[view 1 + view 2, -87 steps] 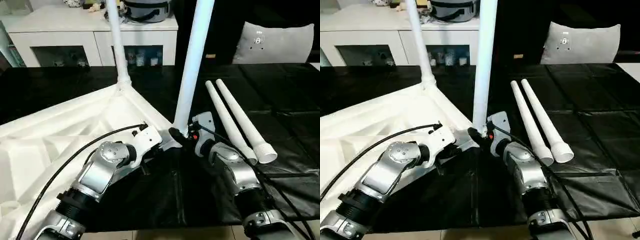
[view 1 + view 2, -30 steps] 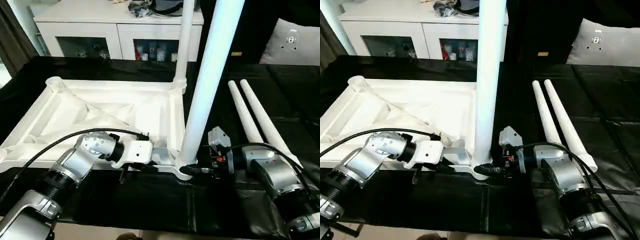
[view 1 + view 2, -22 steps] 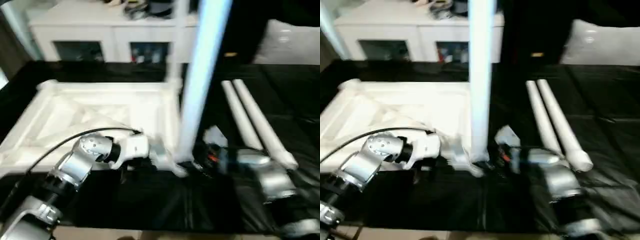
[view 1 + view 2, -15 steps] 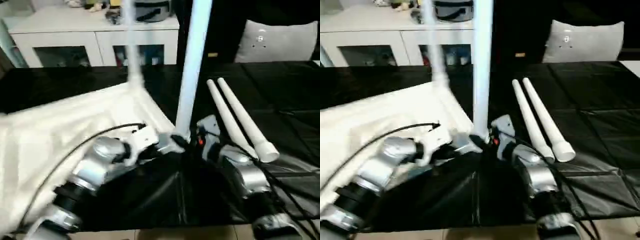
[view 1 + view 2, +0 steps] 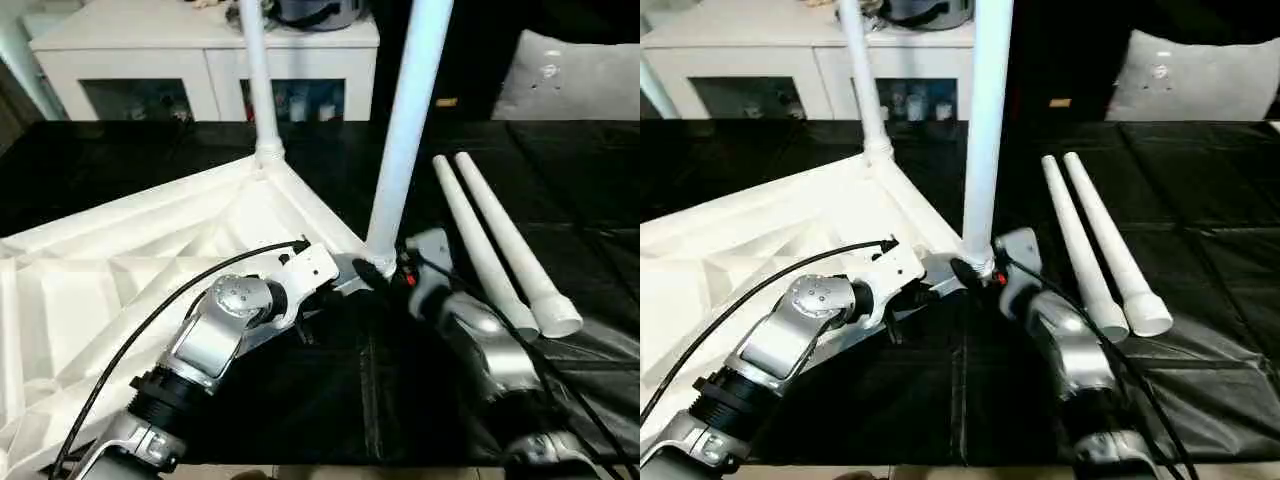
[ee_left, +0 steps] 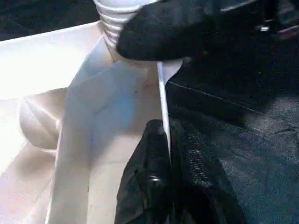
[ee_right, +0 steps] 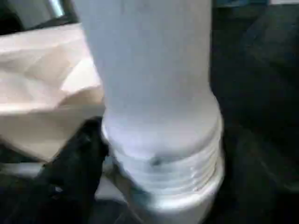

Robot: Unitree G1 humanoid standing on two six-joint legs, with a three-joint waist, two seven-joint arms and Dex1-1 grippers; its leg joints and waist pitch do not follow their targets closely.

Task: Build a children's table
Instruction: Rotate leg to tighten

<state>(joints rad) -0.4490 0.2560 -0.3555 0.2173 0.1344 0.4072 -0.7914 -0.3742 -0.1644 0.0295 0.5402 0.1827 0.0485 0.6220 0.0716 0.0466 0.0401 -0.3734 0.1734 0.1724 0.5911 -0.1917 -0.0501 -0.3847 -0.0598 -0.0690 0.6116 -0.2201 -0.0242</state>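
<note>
L gripper [image 6: 166, 154] w/ black fingers pinched closed on thin rim of white ribbed plastic tabletop [image 5: 120, 270], lying underside-up on black mat [image 5: 400, 400]. R gripper [image 5: 970, 270] at base of near upright white tube leg [image 5: 405, 140]; can't tell grip. 2nd upright leg [image 5: 255, 80] at far corner. Two loose white tube legs [image 5: 500, 240] lie to R. White cabinet [image 5: 200, 60] behind.

Right tool [image 5: 975, 268] boxed in: upright leg [image 5: 985, 130] directly ahead, left tool [image 5: 935, 287] close beside it. Two loose legs [image 5: 1095, 250] block outward side. Bare black mat [image 5: 970, 390] behind both tools open.
</note>
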